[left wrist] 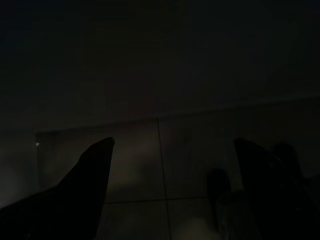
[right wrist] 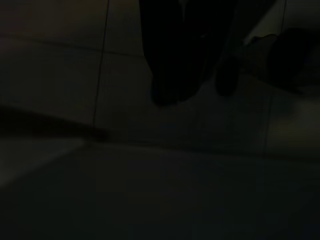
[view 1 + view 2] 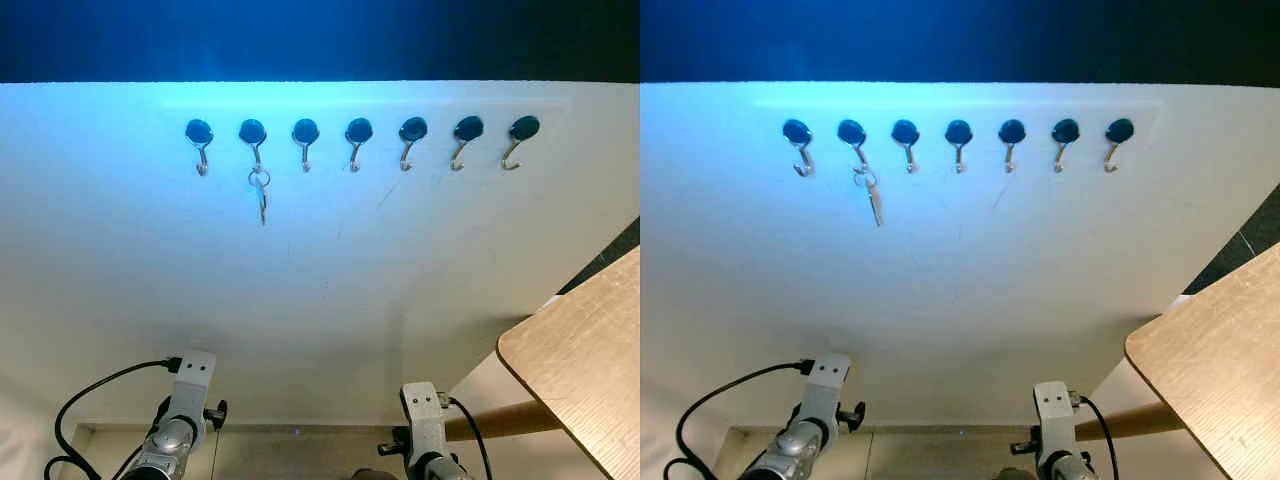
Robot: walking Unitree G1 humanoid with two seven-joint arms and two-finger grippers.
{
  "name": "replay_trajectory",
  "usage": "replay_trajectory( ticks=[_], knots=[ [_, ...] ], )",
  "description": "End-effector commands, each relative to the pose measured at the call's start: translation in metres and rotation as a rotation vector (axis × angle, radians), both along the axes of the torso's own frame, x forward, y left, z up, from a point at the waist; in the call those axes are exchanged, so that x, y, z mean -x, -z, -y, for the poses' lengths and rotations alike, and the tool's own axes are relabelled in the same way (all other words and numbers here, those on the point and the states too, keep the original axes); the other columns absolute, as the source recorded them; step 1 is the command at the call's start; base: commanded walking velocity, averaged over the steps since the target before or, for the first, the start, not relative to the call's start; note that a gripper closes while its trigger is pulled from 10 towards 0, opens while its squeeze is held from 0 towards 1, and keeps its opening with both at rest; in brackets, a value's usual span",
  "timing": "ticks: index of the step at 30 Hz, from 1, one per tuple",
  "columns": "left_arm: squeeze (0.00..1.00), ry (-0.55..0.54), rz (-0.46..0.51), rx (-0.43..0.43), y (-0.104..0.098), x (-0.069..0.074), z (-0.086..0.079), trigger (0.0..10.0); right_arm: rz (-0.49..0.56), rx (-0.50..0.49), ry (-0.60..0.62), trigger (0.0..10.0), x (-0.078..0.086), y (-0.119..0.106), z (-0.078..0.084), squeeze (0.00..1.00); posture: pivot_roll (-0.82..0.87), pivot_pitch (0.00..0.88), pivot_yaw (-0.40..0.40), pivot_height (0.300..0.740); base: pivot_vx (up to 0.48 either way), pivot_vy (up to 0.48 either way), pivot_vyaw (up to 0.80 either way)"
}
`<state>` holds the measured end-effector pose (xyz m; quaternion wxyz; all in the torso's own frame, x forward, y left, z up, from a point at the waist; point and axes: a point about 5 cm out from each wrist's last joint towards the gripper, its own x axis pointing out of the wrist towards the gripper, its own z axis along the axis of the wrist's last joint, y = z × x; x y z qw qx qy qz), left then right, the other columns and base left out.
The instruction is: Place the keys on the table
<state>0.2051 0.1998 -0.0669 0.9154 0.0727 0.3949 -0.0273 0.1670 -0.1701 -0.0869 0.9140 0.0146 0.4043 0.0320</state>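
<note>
A small bunch of keys [image 3: 259,190] hangs on a ring from the second hook from the left, in a row of dark round wall hooks [image 3: 359,131] on the white wall. Both arms hang low, far below the keys: the left arm [image 3: 186,398] and the right arm [image 3: 423,418] at the bottom of the eye views. In the dark left wrist view my left gripper [image 1: 172,145] stands open over the tiled floor, nothing between its fingers. My right gripper [image 2: 195,92] is a dim shape over the floor. A light wooden table [image 3: 585,350] stands at the right.
The other hooks are bare. A wooden table leg [image 3: 505,420] slants down beside the right arm. A black cable [image 3: 95,392] loops off the left arm. Tiled floor [image 3: 290,450] meets the wall base below.
</note>
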Motion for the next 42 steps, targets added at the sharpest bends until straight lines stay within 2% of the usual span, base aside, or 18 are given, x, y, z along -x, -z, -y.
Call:
replay_trajectory(
  ticks=[1, 14, 22, 42],
  knots=[
    [0.0, -0.014, 0.004, 0.012, 0.002, 0.004, -0.001, 10.0, -0.019, -0.007, 0.058, 10.0, 0.005, 0.002, 0.007, 0.0, 0.04, 0.072, -0.001, 0.74, 0.0, 0.0, 0.0],
    [0.0, 0.012, 0.045, 0.038, -0.004, -0.008, 0.011, 10.0, -0.007, -0.005, 0.082, 10.0, 0.001, 0.0, 0.01, 0.0, 0.04, 0.061, -0.004, 0.74, -0.21, 0.0, 0.0],
    [0.0, 0.031, 0.062, 0.035, -0.009, -0.016, 0.012, 10.0, -0.008, -0.005, 0.09, 10.0, 0.001, 0.0, 0.011, 0.0, 0.04, 0.052, 0.002, 0.74, -0.282, 0.0, 0.0],
    [0.0, 0.091, 0.065, 0.018, -0.012, -0.022, 0.014, 10.0, -0.01, -0.008, 0.12, 10.0, 0.005, 0.001, 0.012, 0.0, 0.03, 0.048, 0.022, 0.74, -0.264, 0.0, 0.0]
  ],
)
